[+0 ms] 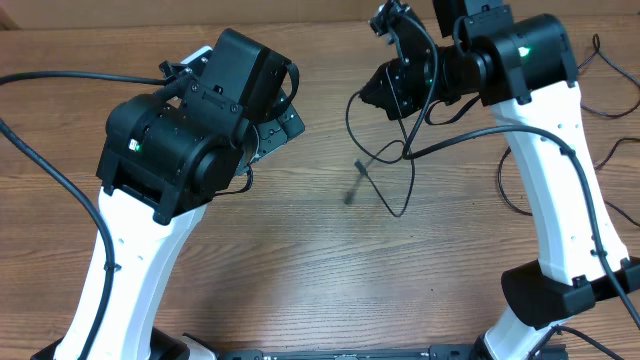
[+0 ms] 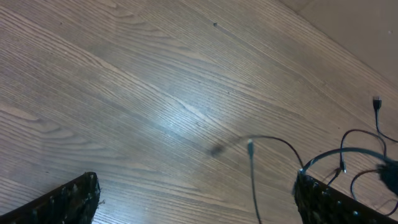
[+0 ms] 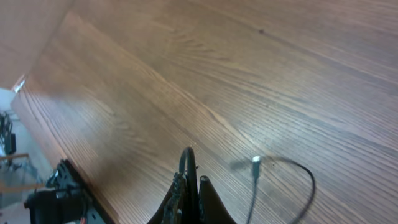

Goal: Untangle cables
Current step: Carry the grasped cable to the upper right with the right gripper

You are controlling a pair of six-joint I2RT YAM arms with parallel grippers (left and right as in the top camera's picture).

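Note:
The cables (image 1: 401, 214) are thin black cords dangling in loops from my right gripper (image 1: 385, 95), held above the wooden table (image 1: 300, 250). One plug end (image 1: 359, 166) hangs free over its shadow. In the right wrist view my right gripper (image 3: 194, 180) is shut on a cable loop (image 3: 188, 155), and the plug end (image 3: 255, 160) hangs beside it. My left gripper (image 1: 285, 125) is to the left of the cables. In its wrist view the left gripper (image 2: 194, 182) is wide open, and a hanging strand (image 2: 252, 168) passes between its fingers (image 2: 320, 199) without touching. More loops (image 2: 354, 149) show at the right.
Thicker black arm cables run across the table at the far left (image 1: 40, 78) and far right (image 1: 605, 160). The right arm's white link (image 1: 560, 190) stands right of the hanging cords. The table's edge (image 3: 37, 118) and equipment below it (image 3: 50, 199) show in the right wrist view.

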